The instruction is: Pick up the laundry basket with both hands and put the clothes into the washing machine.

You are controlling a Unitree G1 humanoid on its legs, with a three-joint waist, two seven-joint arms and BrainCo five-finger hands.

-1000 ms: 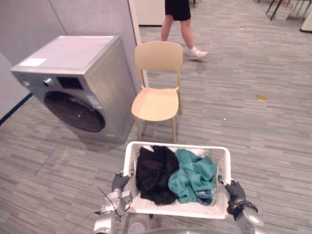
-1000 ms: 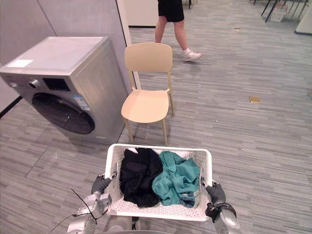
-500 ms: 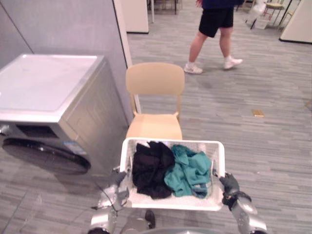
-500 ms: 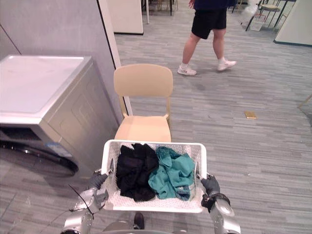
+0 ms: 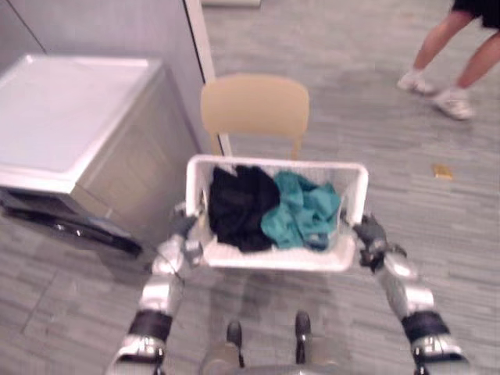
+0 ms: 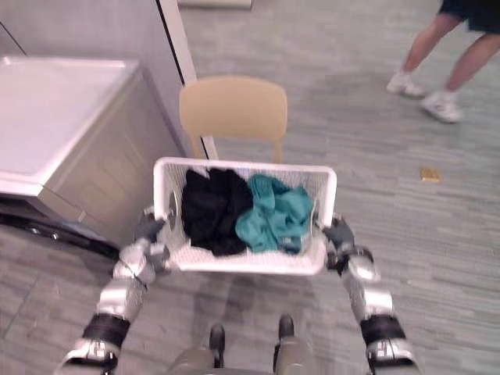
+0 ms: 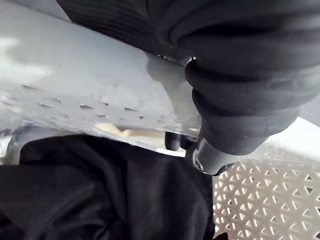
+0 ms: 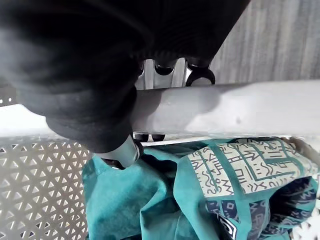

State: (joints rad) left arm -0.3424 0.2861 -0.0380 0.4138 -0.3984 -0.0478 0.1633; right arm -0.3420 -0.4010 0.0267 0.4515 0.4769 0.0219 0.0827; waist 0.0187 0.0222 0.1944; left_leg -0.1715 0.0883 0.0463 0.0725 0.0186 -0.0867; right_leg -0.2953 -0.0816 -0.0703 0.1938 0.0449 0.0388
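Note:
I carry a white perforated laundry basket [image 5: 275, 258] in front of me, held level above the floor. Black clothes [image 5: 237, 206] fill its left half and teal clothes [image 5: 301, 216] its right half. My left hand [image 5: 180, 241] is shut on the basket's left rim [image 7: 90, 100], with dark fingertips curled over into the basket. My right hand [image 5: 369, 234] is shut on the right rim [image 8: 240, 107] in the same way. The silver washing machine [image 5: 86, 148] stands to the left, its dark round door [image 5: 70, 230] shut and mostly below my line of sight.
A beige chair [image 5: 254, 105] stands just behind the basket, beside a grey partition wall [image 5: 117, 27]. A person's legs [image 5: 457, 58] in white shoes cross the floor at the far right. A small yellow scrap [image 5: 442, 170] lies on the floor there.
The camera has tipped down and come closer to the washing machine and chair. The basket stays in both hands and sits higher in view. The person has walked further right.

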